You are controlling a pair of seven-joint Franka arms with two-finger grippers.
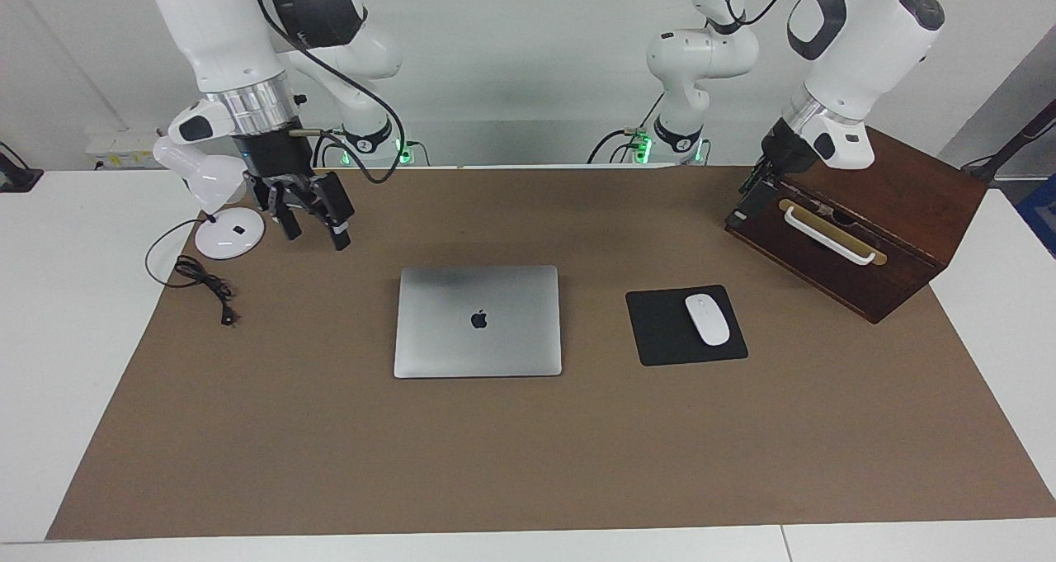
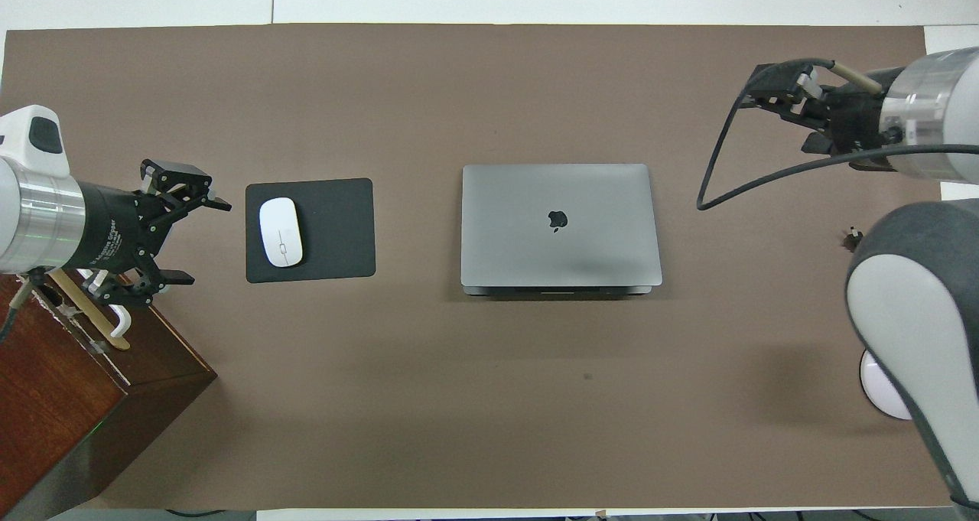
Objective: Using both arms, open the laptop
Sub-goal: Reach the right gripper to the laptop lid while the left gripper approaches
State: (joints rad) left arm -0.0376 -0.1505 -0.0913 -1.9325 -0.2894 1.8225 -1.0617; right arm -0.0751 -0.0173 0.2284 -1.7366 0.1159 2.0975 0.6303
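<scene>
The silver-grey laptop (image 1: 478,321) lies shut and flat in the middle of the brown mat, its dark logo facing up; it also shows in the overhead view (image 2: 558,225). My right gripper (image 1: 313,230) hangs open and empty in the air beside the desk lamp, toward the right arm's end of the table and apart from the laptop; it also shows in the overhead view (image 2: 757,89). My left gripper (image 1: 749,201) is open and empty by the corner of the wooden box, apart from the laptop; the overhead view (image 2: 197,238) shows its fingers spread.
A black mouse pad (image 1: 660,331) with a white mouse (image 1: 708,319) lies beside the laptop toward the left arm's end. A dark wooden box (image 1: 874,232) with a white handle stands at that end. A white desk lamp (image 1: 216,207) and its cable (image 1: 202,281) are at the right arm's end.
</scene>
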